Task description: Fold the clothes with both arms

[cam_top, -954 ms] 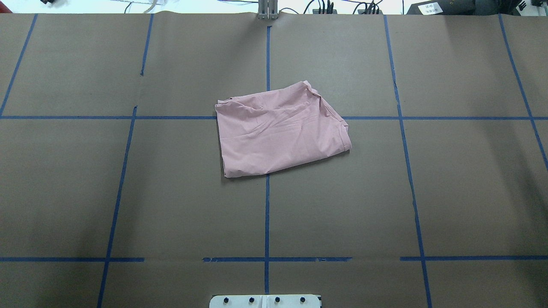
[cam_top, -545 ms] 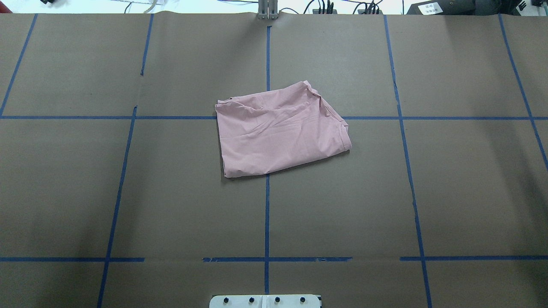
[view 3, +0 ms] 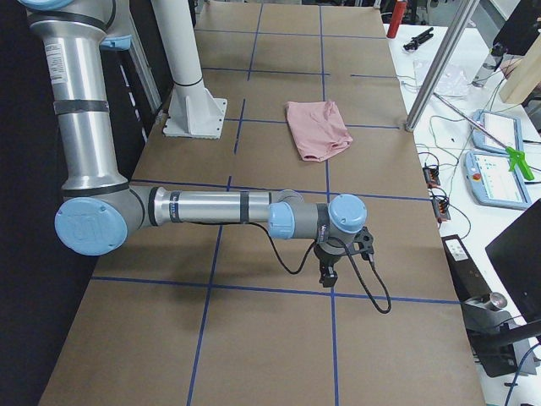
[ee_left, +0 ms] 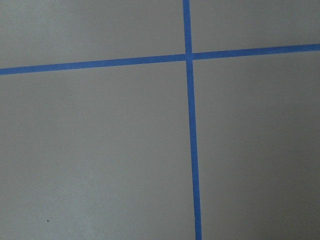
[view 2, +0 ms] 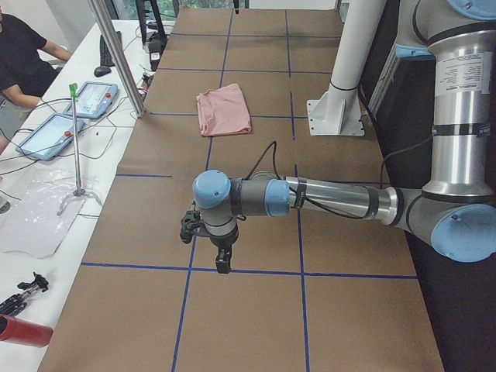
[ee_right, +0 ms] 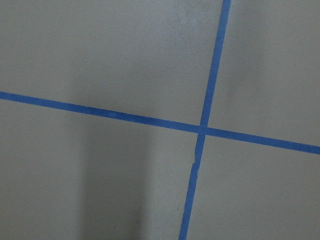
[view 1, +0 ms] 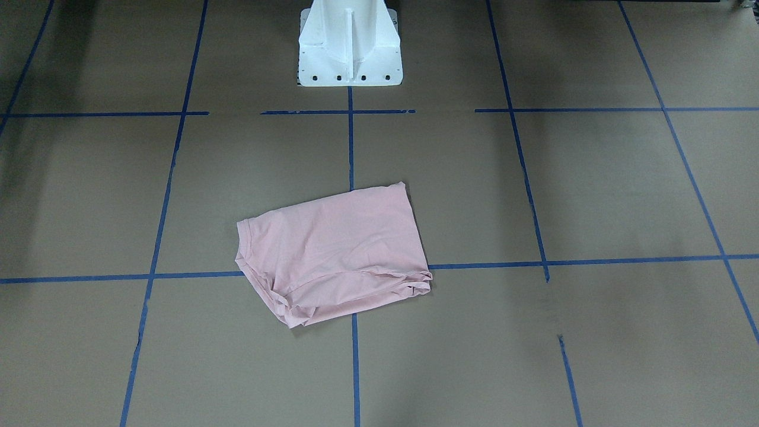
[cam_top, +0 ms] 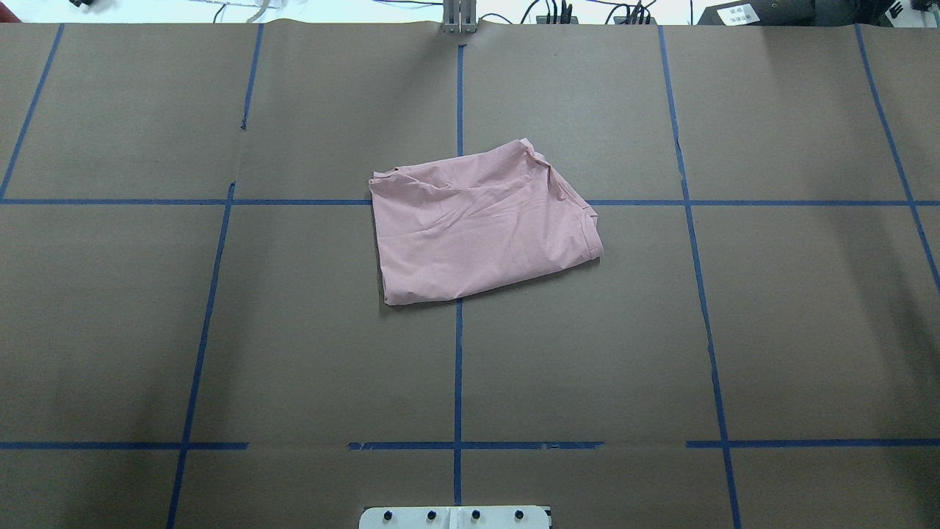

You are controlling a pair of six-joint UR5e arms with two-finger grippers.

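Observation:
The pale pink T-shirt lies folded into a rough rectangle on the brown table, across the centre tape line. It also shows in the front view, the left side view and the right side view. No print shows. Nothing touches it. My left arm's gripper hangs over the table far from the shirt, seen only in the left side view. My right arm's gripper hangs likewise, seen only in the right side view. I cannot tell whether either is open or shut.
Blue tape lines grid the brown paper table. The white pedestal base stands at the robot's edge. A metal post, teach pendants and a seated person are beside the table. Both wrist views show only paper and tape.

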